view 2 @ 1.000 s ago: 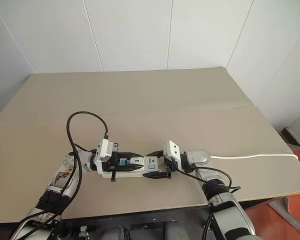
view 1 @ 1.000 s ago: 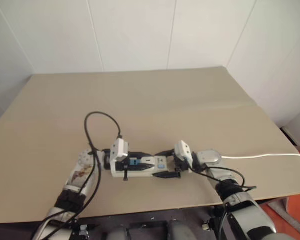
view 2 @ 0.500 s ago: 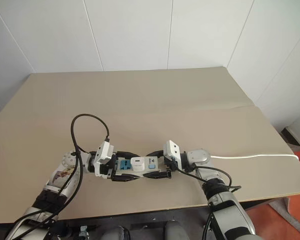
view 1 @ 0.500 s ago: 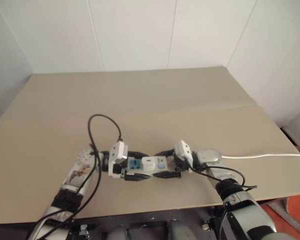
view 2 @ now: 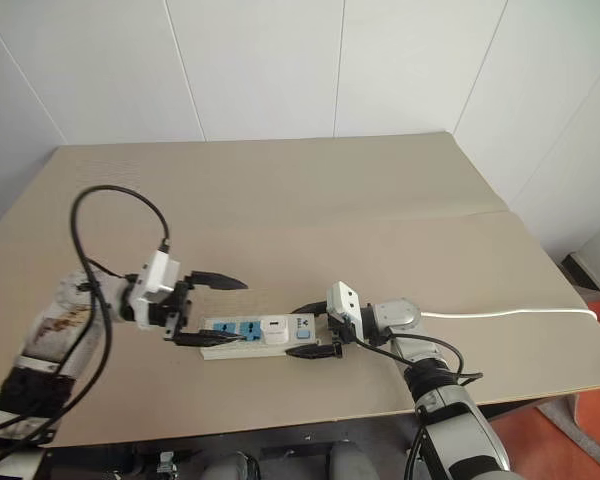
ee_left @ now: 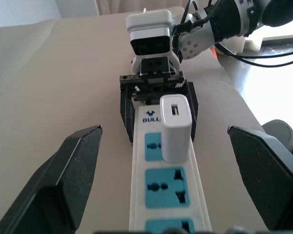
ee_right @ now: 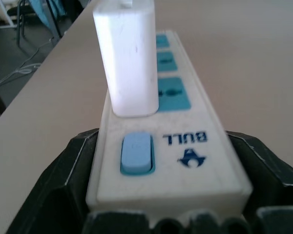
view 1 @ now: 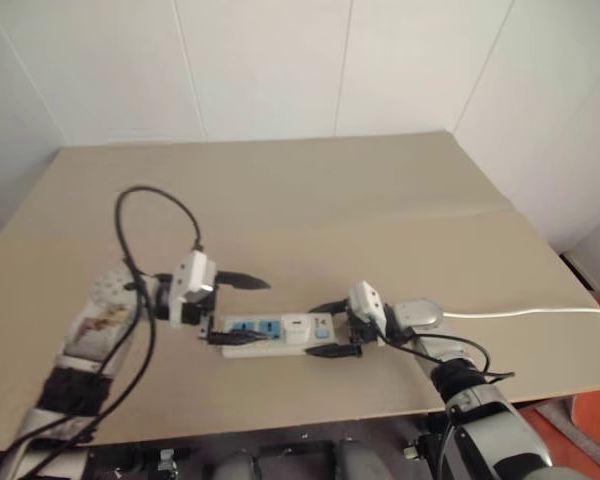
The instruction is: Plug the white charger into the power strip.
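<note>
The white charger (ee_left: 175, 127) stands plugged in the power strip (view 1: 270, 333) — left gripper (view 1: 228, 308) wide, empty; right gripper (view 1: 325, 328) grips the strip; next, let go.

surface: tan table (view 1: 310, 190) | on it: power strip (view 1: 270, 334), its white cord (view 1: 525, 313) trailing right

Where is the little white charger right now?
The white charger stands plugged into the power strip on the table, in the socket nearest the switch end held by the right gripper, with the open left gripper just beyond the other end.

white gripper housings, black fingers (ee_left: 78, 180), looping black cables
</note>
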Robot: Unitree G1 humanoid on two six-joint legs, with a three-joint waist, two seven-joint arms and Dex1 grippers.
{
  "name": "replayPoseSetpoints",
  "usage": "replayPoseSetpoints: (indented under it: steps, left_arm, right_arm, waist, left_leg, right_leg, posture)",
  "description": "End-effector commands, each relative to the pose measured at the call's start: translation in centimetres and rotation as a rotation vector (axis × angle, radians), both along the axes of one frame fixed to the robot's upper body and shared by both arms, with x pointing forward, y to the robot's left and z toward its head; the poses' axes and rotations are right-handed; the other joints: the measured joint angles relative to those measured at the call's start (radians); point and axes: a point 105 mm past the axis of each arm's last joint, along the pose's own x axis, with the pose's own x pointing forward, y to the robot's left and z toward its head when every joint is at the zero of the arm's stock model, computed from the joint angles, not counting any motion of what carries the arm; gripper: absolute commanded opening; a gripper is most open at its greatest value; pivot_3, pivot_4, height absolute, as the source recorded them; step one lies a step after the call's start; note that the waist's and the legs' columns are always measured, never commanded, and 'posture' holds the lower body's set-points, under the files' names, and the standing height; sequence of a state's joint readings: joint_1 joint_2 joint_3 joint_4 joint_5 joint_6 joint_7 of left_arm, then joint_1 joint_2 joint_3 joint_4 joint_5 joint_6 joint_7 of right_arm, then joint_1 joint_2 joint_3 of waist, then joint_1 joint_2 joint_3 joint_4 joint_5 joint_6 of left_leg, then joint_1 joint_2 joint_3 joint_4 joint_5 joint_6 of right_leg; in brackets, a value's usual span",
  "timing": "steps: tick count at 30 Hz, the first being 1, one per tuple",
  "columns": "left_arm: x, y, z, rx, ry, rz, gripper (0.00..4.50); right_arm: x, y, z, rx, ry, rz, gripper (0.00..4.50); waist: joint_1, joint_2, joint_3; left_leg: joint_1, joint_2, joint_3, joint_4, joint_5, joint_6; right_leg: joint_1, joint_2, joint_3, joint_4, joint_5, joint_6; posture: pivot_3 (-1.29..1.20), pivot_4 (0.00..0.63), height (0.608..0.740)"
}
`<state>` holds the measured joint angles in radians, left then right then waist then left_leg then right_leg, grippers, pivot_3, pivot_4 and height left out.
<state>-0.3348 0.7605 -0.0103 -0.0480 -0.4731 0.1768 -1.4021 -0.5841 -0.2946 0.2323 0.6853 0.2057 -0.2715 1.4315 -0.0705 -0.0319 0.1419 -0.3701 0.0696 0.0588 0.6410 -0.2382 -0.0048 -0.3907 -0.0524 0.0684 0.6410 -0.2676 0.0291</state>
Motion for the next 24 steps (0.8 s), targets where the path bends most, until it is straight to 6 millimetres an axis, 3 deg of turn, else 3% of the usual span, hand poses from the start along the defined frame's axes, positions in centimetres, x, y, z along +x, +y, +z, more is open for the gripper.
replayPoseSetpoints:
  steps: [1, 4, 10, 17, 24]
  left_arm:
    - [-0.6, 0.7, 0.3, -0.007, -0.016, 0.039, 4.5]
    - [-0.5, 1.6, -0.2, 0.014, -0.02, 0.09, 4.5]
    - [0.0, 4.2, -1.0, 0.053, -0.004, 0.229, 4.5]
    - [-1.0, 5.8, -1.9, 0.02, 0.017, 0.344, 4.5]
    - [-1.4, 8.5, -2.7, 0.081, 0.022, 0.463, 4.5]
  right_arm:
    - [-0.6, -0.2, -1.7, -0.067, 0.066, 0.02, 4.48]
    - [-0.4, -1.0, -1.1, -0.072, 0.031, 0.003, 4.48]
    - [0.2, -5.3, 1.6, -0.082, -0.067, -0.112, 4.48]
    - [-1.4, -10.1, 4.3, -0.103, -0.111, -0.248, 4.48]
    - [-2.4, -14.1, 5.7, -0.132, -0.112, -0.421, 4.48]
  waist:
    - [0.003, -0.001, 0.0]
    - [0.009, -0.003, 0.002]
    - [0.042, -0.003, 0.003]
    - [0.059, -0.002, 0.004]
    - [0.057, -0.003, 0.004]
  left_leg:
    - [0.0, 0.0, 0.0, 0.0, 0.0, 0.0]
    - [0.0, 0.0, 0.0, 0.0, 0.0, 0.0]
    - [-0.01, -0.002, 0.0, 0.001, 0.0, 0.0]
    - [-0.032, -0.003, 0.002, 0.006, 0.0, 0.0]
    - [-0.03, -0.003, 0.002, 0.006, 0.0, 0.0]
  right_leg:
    - [0.0, 0.0, 0.0, 0.0, 0.0, 0.0]
    - [0.0, -0.001, -0.001, 0.001, 0.0, 0.0]
    - [-0.009, -0.003, -0.002, 0.0, 0.0, -0.001]
    - [-0.032, -0.004, -0.001, 0.005, 0.0, 0.0]
    - [-0.03, -0.004, -0.001, 0.005, 0.0, 0.0]
  posture:
    - [0.0, 0.15, 0.74]
    - [0.0, 0.15, 0.74]
    - [0.0, 0.15, 0.74]
    - [0.0, 0.15, 0.74]
    - [0.0, 0.15, 0.74]
